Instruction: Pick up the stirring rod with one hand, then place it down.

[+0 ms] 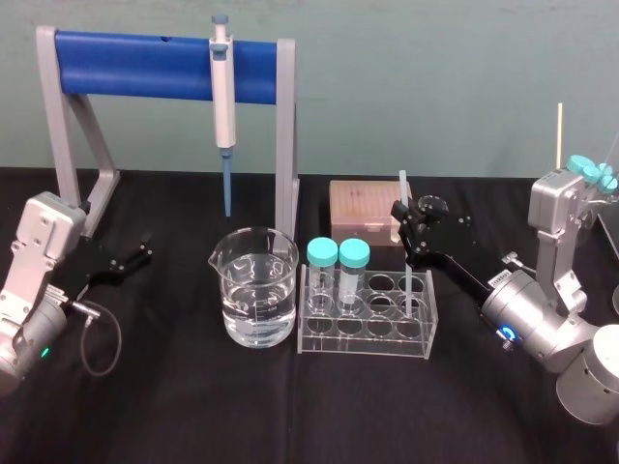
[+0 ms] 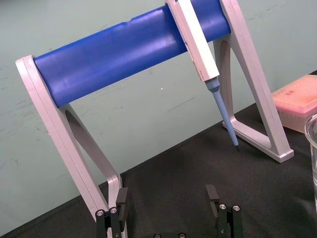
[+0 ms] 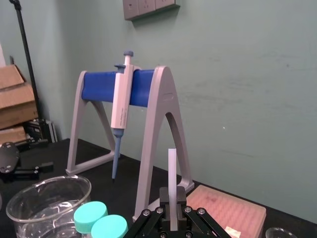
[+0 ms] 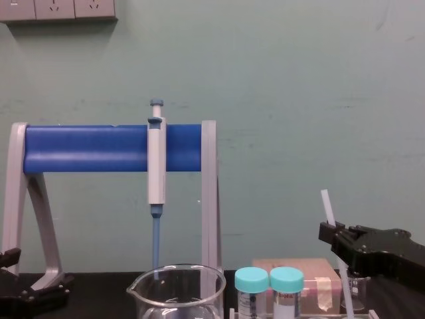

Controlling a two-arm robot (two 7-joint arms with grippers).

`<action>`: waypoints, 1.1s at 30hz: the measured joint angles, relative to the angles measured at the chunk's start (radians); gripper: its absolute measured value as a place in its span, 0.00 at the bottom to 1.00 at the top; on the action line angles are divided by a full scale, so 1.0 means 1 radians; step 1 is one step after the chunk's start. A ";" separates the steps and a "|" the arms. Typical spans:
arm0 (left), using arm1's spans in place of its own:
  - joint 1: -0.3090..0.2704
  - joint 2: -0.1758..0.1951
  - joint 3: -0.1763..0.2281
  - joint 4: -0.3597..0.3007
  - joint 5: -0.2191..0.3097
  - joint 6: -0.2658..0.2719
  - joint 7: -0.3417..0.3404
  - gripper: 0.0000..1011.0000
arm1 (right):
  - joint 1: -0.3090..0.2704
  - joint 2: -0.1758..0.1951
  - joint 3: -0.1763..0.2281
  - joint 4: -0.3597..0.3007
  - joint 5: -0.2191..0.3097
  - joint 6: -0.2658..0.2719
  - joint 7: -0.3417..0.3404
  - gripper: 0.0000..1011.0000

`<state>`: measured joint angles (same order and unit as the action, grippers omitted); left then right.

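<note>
First, near the left edge of the black surface, the left gripper rests low with its fingers spread wide and nothing between them. It is well apart from the task's thing. Behind it, toward the back edge, the pipette stand carries the pipette, and in front of that stands the glass beaker.

Just beside the beaker is the clear rack, around the middle of the surface. The stirring rod stands in the rack's rightmost column, almost upright, its top leaning a little toward the left. The right gripper, reaching in from the right edge, has its fingers closed on the upper part of the rod, and the top end sticks out above them.

So the rod's long axis is close to vertical and it lies already between the right fingers. I judge that an opening of the right fingers is needed, so that the rod is left standing in the rack.
</note>
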<state>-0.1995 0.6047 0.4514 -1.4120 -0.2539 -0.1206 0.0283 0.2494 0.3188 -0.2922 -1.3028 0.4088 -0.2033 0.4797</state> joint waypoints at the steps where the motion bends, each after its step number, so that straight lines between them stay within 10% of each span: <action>1: 0.000 0.000 0.000 0.000 0.000 0.000 0.000 0.99 | 0.000 0.001 -0.002 0.000 -0.005 0.003 -0.005 0.07; 15: 0.000 0.000 0.000 0.000 0.000 0.000 0.000 0.99 | 0.000 0.001 -0.001 -0.001 -0.006 0.003 -0.007 0.07; 33: 0.000 0.000 0.000 0.000 0.000 0.000 0.000 0.99 | 0.000 0.001 0.000 -0.001 -0.003 0.001 -0.004 0.58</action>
<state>-0.1995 0.6047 0.4513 -1.4120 -0.2539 -0.1206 0.0283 0.2489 0.3196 -0.2924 -1.3042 0.4054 -0.2022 0.4756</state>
